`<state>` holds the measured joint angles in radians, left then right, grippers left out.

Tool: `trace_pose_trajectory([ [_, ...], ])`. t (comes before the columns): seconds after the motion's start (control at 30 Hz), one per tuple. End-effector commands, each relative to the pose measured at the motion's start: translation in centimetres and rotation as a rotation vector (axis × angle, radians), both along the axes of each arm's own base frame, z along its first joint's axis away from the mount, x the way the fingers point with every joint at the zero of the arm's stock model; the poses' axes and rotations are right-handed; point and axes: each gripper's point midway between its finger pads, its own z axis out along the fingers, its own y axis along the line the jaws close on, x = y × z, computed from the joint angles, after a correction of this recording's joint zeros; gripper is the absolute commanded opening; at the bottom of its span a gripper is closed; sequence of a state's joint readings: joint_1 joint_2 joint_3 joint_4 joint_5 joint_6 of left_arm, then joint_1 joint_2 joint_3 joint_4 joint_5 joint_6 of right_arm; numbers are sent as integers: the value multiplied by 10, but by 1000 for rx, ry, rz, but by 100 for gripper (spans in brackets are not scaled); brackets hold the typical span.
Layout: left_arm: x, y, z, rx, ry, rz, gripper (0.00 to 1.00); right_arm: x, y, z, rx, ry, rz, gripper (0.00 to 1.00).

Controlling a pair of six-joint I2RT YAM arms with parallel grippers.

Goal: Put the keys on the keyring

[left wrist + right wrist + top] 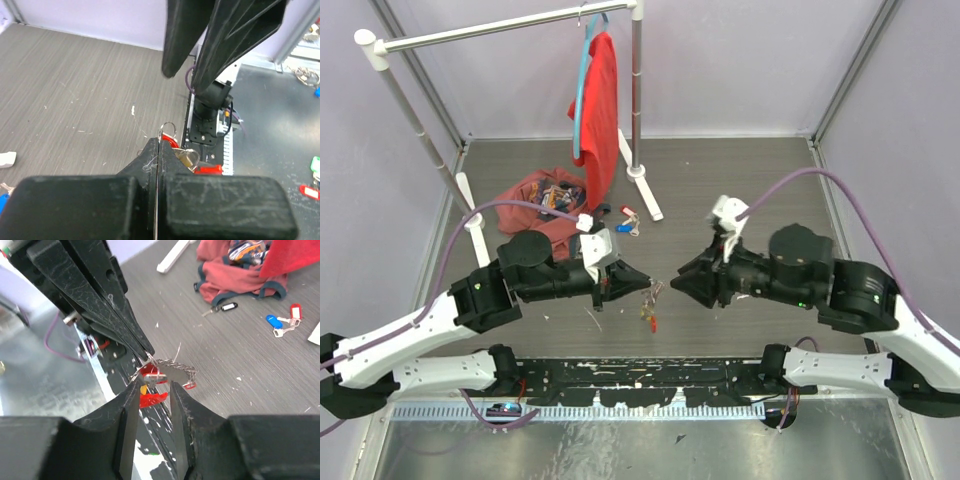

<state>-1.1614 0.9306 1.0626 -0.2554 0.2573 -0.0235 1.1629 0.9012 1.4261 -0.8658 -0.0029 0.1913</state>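
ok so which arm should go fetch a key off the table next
Right. Its end effector is open and holds nothing, while the left end effector is shut on the keyring, holding it in the air. The loose keys lie farther back on the table.
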Motion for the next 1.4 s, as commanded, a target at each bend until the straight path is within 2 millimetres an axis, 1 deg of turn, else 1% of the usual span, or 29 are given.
trace_pose_trajectory([
  [0.0,16,4,26,-111,20,116,0,20,-3,36,270,94,-218,36],
  [0.1,18,5,29,-127,28,134,0,21,-3,33,306,154,-256,35],
  [0.37,19,7,34,-164,30,147,0,19,15,21,317,241,-243,35],
  [0.5,17,10,41,-208,34,143,0,22,17,16,319,255,-263,35],
  [0.67,13,10,43,-233,43,128,0,23,17,15,331,257,-271,34],
  [0.77,12,11,44,-240,43,124,0,23,17,13,327,261,-272,31],
  [0.93,11,12,47,-248,40,118,0,22,18,12,330,266,-266,20],
  [1.17,10,13,48,-251,39,116,0,21,20,12,338,268,-260,13],
  [1.3,9,13,47,-250,40,116,0,21,21,12,340,270,-256,14],
  [1.37,10,13,47,-250,40,117,0,21,21,13,346,267,-253,19],
])
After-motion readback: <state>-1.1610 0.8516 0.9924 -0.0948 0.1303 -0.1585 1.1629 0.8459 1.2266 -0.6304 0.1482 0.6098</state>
